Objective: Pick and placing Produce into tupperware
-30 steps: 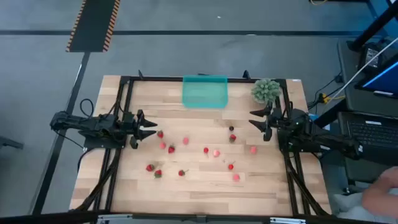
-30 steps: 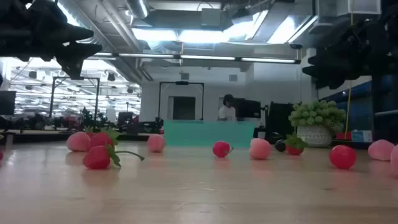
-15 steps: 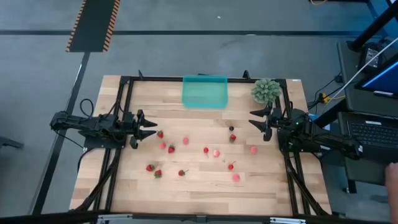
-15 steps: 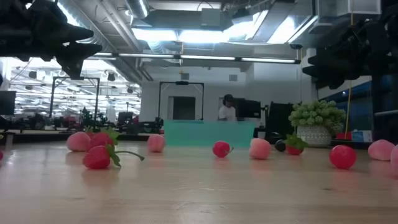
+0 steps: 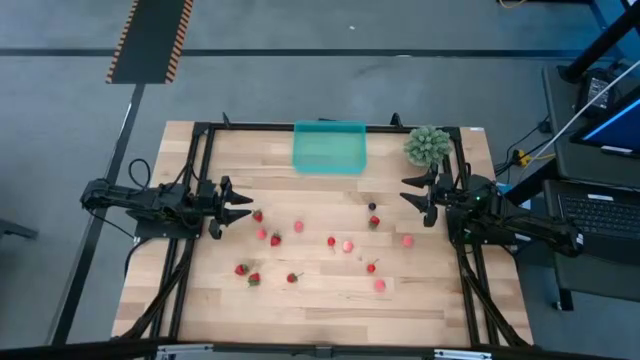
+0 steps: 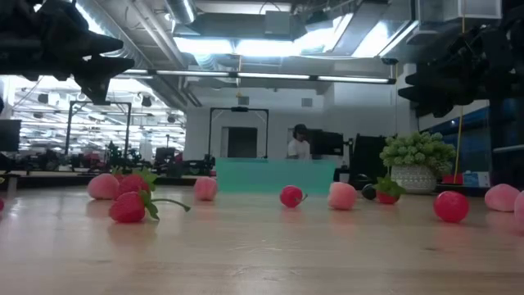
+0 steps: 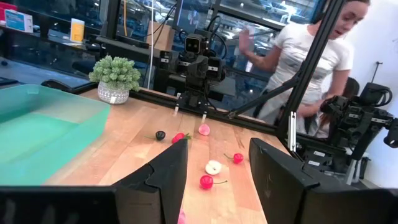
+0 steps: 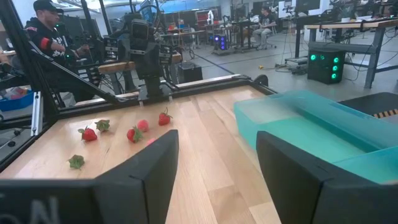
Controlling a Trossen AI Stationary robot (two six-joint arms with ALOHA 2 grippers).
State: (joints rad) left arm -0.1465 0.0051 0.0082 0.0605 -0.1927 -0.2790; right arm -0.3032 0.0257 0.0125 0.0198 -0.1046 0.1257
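Note:
Several small whole red and pink fruits lie scattered on the wooden table's middle, with one dark berry (image 5: 371, 207) among them; they show too in the low view (image 6: 291, 196) and left wrist view (image 7: 206, 182). The teal tupperware (image 5: 329, 147) sits at the far edge, middle, also in the right wrist view (image 8: 311, 134). My left gripper (image 5: 243, 204) hovers open at the table's left side, above the surface. My right gripper (image 5: 408, 195) hovers open at the right side, near the dark berry. Neither touches anything.
A spiky green plant ball in a small pot (image 5: 427, 146) stands at the far right corner, beside the tupperware. A black frame (image 5: 205, 130) runs along the table's far and side edges. A person (image 7: 305, 56) stands beyond the table's right side.

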